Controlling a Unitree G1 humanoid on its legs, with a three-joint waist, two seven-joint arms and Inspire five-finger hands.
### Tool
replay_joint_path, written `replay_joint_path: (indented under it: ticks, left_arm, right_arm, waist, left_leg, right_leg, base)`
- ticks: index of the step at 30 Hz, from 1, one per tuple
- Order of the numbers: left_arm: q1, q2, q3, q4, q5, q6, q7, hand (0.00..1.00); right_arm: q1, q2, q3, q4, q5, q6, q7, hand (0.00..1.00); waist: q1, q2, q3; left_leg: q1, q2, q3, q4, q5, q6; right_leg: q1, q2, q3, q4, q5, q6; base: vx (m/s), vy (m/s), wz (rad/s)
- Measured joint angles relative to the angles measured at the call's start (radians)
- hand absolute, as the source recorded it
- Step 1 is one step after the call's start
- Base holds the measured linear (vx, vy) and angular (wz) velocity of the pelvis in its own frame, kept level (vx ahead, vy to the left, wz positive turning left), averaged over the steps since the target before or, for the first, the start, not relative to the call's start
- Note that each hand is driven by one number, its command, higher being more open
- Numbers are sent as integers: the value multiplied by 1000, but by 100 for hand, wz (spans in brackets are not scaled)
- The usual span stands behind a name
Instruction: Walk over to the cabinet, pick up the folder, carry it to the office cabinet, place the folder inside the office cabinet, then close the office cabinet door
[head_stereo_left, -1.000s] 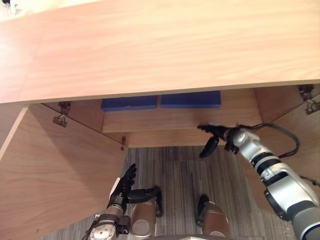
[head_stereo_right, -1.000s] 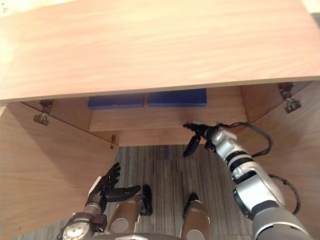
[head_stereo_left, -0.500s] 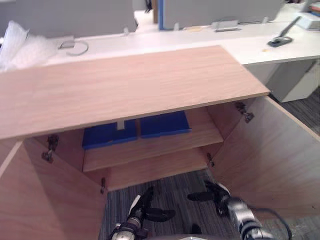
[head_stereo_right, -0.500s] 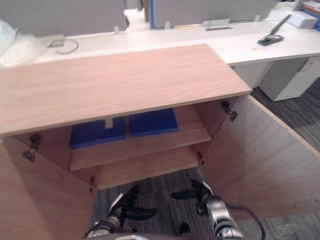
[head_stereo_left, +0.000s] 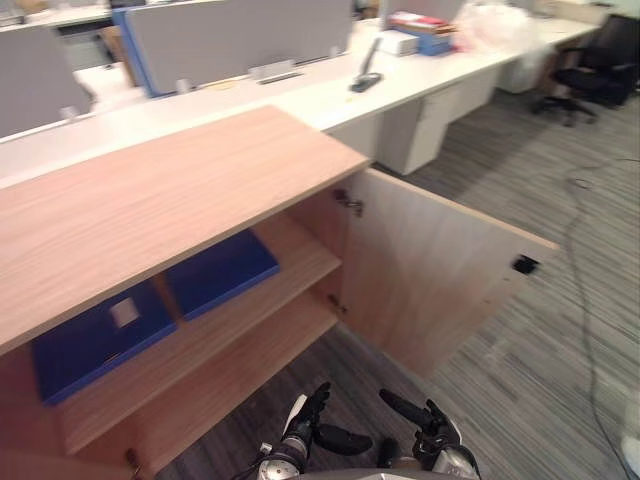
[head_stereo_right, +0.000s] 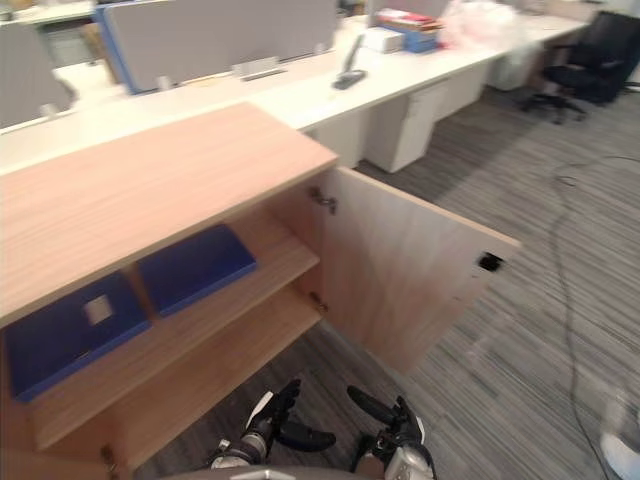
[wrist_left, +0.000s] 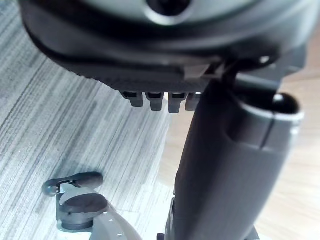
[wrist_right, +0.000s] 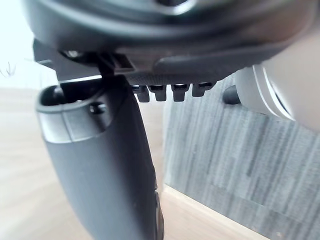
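Well ahead of both hands, blue folder (head_stereo_left: 220, 272) flat on the upper shelf (head_stereo_left: 305, 250) beside a labelled folder (head_stereo_left: 95, 335), cabinet (head_stereo_left: 160, 190) door (head_stereo_left: 440, 270) open beyond the right hand (head_stereo_left: 425, 425), left hand (head_stereo_left: 305, 415) beside it, both loosely spread, empty, low over carpet (head_stereo_left: 540, 380)

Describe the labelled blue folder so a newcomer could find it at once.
Look at the light wooden cabinet with its door open, then its upper shelf, where two blue folders lie flat side by side. Take the folder farther from that door: unlike its plain neighbour, its cover bears a small white label.
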Motion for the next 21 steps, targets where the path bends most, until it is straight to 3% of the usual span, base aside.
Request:
replay_joint_path:
  ticks: [1, 2, 3, 4, 6, 10, 15, 21]
  left_arm:
    - [4, 5, 8, -1, -14, 0, 2, 100]
    - [3, 6, 16, 2, -27, 0, 5, 100]
    - [2, 3, 29, 7, -43, 2, 14, 100]
    - [5, -5, 44, 11, -55, 1, 15, 100]
    - [-3, -4, 69, 43, -69, 0, 31, 100]
    - [-17, 8, 92, 81, -110, 4, 47, 100]
    - [-51, 26, 119, 171, -117, -2, 49, 100]
    - [-90, 80, 322, 326, -115, -25, 110, 100]
  right_arm:
    - [10, 0, 0, -2, 0, 0, -6, 100]
    - [14, -3, 0, -1, -1, 1, -7, 100]
    - [15, -19, -2, 0, -6, 3, -8, 100]
    - [13, -33, -5, 5, -6, 8, -11, 100]
    - [11, -44, -14, 10, -6, 9, -20, 100]
    - [-23, -89, -47, 52, -9, 23, -26, 100]
    - [-70, -137, -54, 28, -28, 23, -49, 100]
    - [-189, -211, -91, -47, -110, 12, -72, 100]
  waist:
    - [0, -7, -6]
    - [-2, -13, -12]
    - [-7, 2, -23]
    - [-1, 29, -39]
    - [2, 43, -49]
    - [-12, 41, -57]
    - [-18, 34, -90]
    - [-21, 28, -96]
  left_leg:
    - [16, 1, 6, -1, -2, -18]
    - [18, -4, 5, -4, -6, -29]
    - [12, -6, -30, -33, -4, -35]
    - [6, -14, -87, -71, 0, -30]
    - [10, -12, -129, -109, 29, -5]
    - [4, -15, -160, -157, 68, -1]
    - [-15, -38, -206, -179, 107, -2]
    - [-7, -58, -236, -179, 113, -6]
  right_leg:
    - [19, -7, -8, -3, -33, 61]
    - [24, -5, -19, -11, -49, 97]
    - [25, 26, -24, -36, -45, 108]
    - [24, 58, -19, -76, -31, 109]
    - [22, 97, -10, -100, -29, 106]
    - [6, 128, -5, -121, -24, 97]
    - [23, 133, 8, -224, 40, 107]
    - [116, 143, 8, -409, 152, 116]
  base:
    - [86, -163, -43]
    - [95, -158, -21]
    - [92, -173, -29]
    - [75, -142, -35]
    - [50, -102, -37]
    - [68, -56, -11]
    - [70, 54, -8]
    - [-12, 55, 1]
